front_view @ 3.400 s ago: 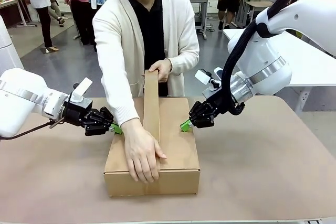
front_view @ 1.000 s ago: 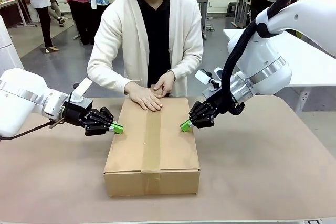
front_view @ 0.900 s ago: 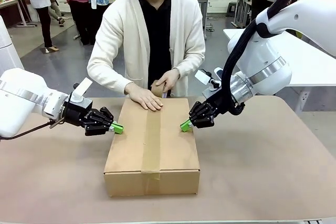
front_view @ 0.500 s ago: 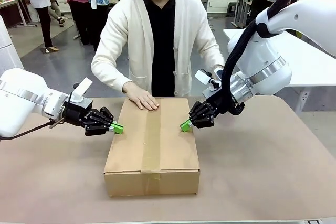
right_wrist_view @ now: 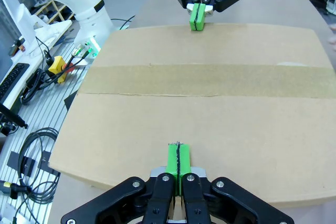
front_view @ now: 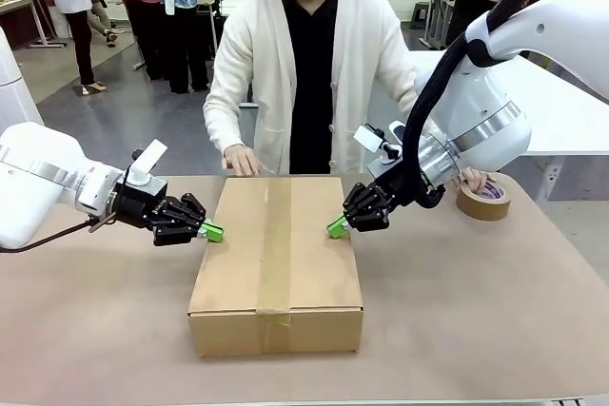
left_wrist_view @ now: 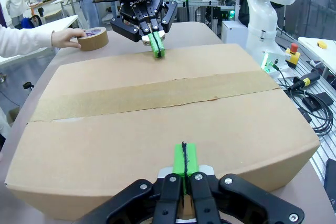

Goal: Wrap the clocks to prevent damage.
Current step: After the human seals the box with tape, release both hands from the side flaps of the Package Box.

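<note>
A: Cardboard box (front_view: 276,263), mid-table. Flaps shut, sealed lengthwise by one tape strip (front_view: 274,244). Clocks: presumably packed inside; hidden from sight.

B: Grippers?

A: Left gripper (front_view: 211,231) pressed to the box's left top edge, right gripper (front_view: 336,227) to the right; green pads together, holding nothing.

B: Remaining?

A: Little, judged by the seal. Tape roll (front_view: 483,201) set down far right, under the person's hand (front_view: 472,179).
</note>
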